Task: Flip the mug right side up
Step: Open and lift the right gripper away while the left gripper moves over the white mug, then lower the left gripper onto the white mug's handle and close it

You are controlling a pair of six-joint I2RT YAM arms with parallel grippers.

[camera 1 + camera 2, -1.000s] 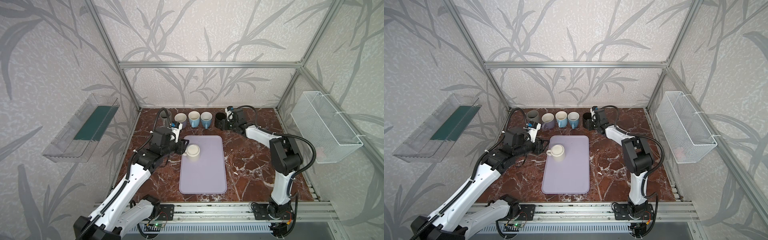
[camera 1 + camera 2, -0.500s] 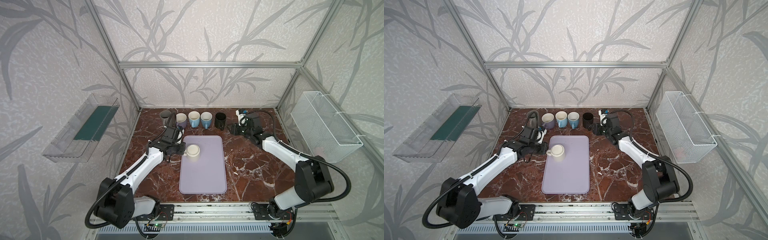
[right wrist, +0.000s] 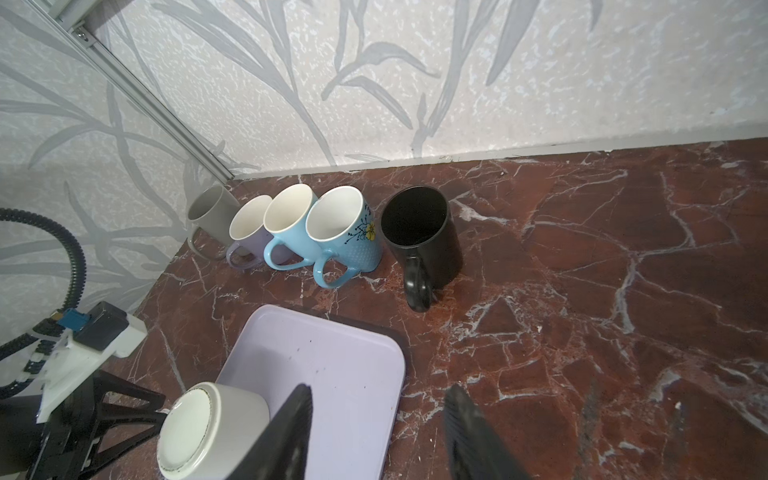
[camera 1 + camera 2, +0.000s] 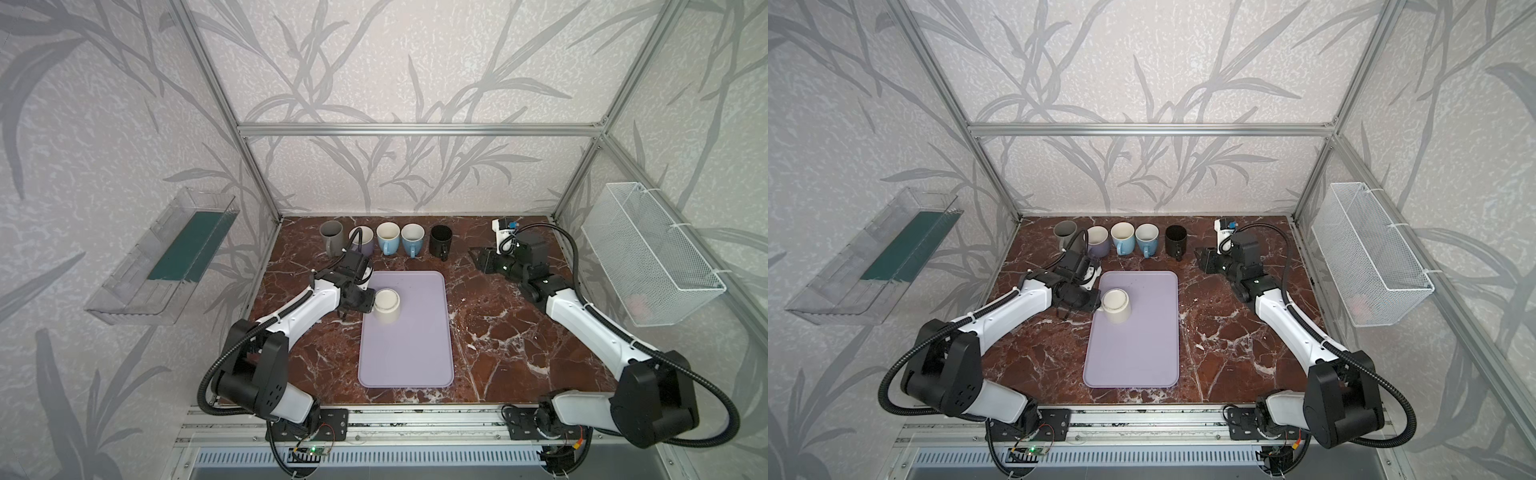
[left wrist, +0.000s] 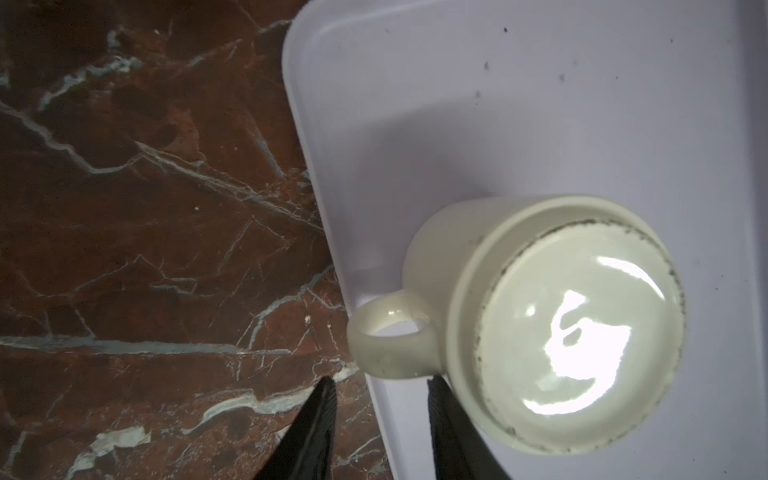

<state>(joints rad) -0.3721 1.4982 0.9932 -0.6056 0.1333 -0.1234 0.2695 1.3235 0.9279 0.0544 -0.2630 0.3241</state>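
1. A clear plastic bin (image 4: 166, 266) hangs on the left wall, off the tabletop (image 4: 498, 332).
2. The left gripper (image 4: 368, 300) sits low at the left edge of the lilac tray (image 4: 405, 353), close to the tray's far left corner. Its two dark fingers (image 5: 320, 432) are partly spread and clasp nothing (the wrist camera shows the mug's handle just ahead of the fingertips, with one tip right beside the mug's wall).
3. The cream mug (image 4: 386, 306) stands upside down, base up, on the tray by its far left corner. Its handle points left over the tray's rim, towards that gripper.
4. The tray lies mid-tabletop, its long sides running near to far.
5. Five upright mugs line the tabletop's far edge: a grey mug (image 4: 331, 235), a lilac mug (image 4: 362, 241), two blue mugs (image 4: 388, 237), and a black mug (image 4: 440, 240).
6. The right gripper (image 4: 477, 259) is near the tabletop's far right corner, right of the black mug and pointing left. Its fingers are spread and hold nothing.
7. A white wire basket (image 4: 648, 257) hangs on the right wall.
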